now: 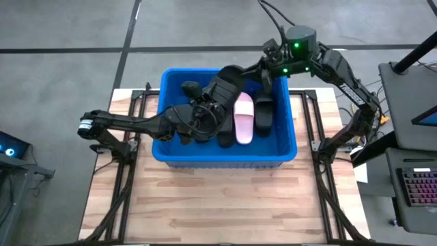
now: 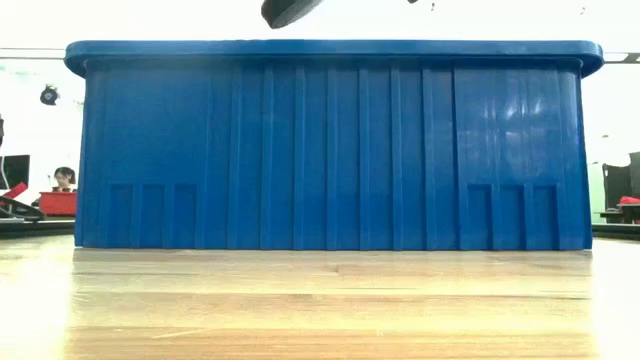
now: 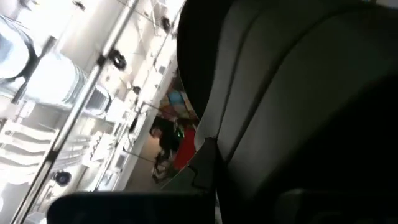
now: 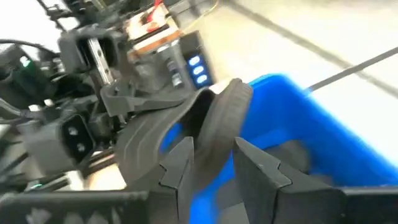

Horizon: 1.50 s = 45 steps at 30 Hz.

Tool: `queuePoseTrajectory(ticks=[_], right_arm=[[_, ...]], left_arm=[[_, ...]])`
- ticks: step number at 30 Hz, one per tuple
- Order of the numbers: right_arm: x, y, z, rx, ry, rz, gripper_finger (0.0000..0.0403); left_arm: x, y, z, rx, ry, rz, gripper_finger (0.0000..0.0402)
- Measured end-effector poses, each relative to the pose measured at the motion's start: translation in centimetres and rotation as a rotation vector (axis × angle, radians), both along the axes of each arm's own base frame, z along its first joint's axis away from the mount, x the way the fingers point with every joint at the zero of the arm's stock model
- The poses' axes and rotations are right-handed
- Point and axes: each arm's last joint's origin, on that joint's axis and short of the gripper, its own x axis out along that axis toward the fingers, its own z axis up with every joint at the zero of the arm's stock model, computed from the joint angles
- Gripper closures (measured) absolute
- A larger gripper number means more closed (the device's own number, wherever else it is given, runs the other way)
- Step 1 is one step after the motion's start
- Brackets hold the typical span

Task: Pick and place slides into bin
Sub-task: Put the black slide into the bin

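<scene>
The blue bin [image 1: 225,161] stands mid-table and fills the low view [image 2: 330,150]. Inside it lie a pale pink slide [image 1: 244,117] and black slides [image 1: 265,113], on the floor of the bin. One more black slide [image 1: 229,80] is held above the bin's far half; its tip shows over the rim in the low view [image 2: 290,10]. My left gripper [image 1: 209,101] reaches in from the left and is shut on this slide. My right gripper [image 4: 217,163] comes from the far right and is opening at the slide's other end. My left gripper holds the black slide at the end toward the table's left [image 4: 127,106]. The slide fills its own wrist view [image 3: 286,93] and hides the fingers, so the kind of hold does not show. The slide is lifted clear above the bin. My right gripper is letting go of the slide's rounded end [image 4: 219,118] between its two fingers [image 4: 179,167], which come from the table's far right side and slant down. The fingers stand on either side of the sole's edge. The slide hangs clear over the bin, tilted.
The wooden table top [image 1: 225,205] lies bare in front of the bin. Black frame rails [image 1: 123,164] run along both sides of the table. A desk with a keyboard [image 1: 416,188] stands to the right, off the table.
</scene>
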Motion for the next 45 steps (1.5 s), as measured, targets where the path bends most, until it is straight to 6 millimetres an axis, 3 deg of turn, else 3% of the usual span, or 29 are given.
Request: queuePoseTrajectory(ticks=[3, 11, 15, 23, 33, 38, 45], right_arm=[[-1.0, 0.2, 0.7, -0.091, -0.008, -0.053, 0.0299], [-2.1, 0.1, 1.3, -0.21, 0.018, -0.203, 0.03], [-3.5, 0.9, 2.4, -0.204, -0.037, -0.218, 0.0307], [-4.6, 1.9, 2.9, -0.142, -0.068, -0.22, 0.0317], [-5.9, 2.5, 2.8, -0.1, -0.033, -0.23, 0.0319], [-6.1, 2.6, 2.6, -0.094, -0.006, -0.231, 0.0319], [-6.2, 2.7, 2.4, -0.087, 0.014, -0.229, 0.0319]], left_arm=[[-0.4, 0.2, -0.5, -0.011, 0.042, 0.107, 0.04], [-1.8, 0.9, -1.4, -0.054, -0.053, 0.144, 0.04], [-1.8, 2.2, -3.8, -0.085, -0.085, 0.177, 0.04], [-2.4, 4.7, -10.3, -0.155, 0.015, 0.261, 0.04], [-4.8, 6.6, -13.8, -0.555, -0.076, 0.27, 0.0401], [-5.4, 7.2, -15.1, -0.553, -0.034, 0.371, 0.0401], [-3.9, 7.7, -18.3, -0.552, 0.041, 0.426, 0.0402]])
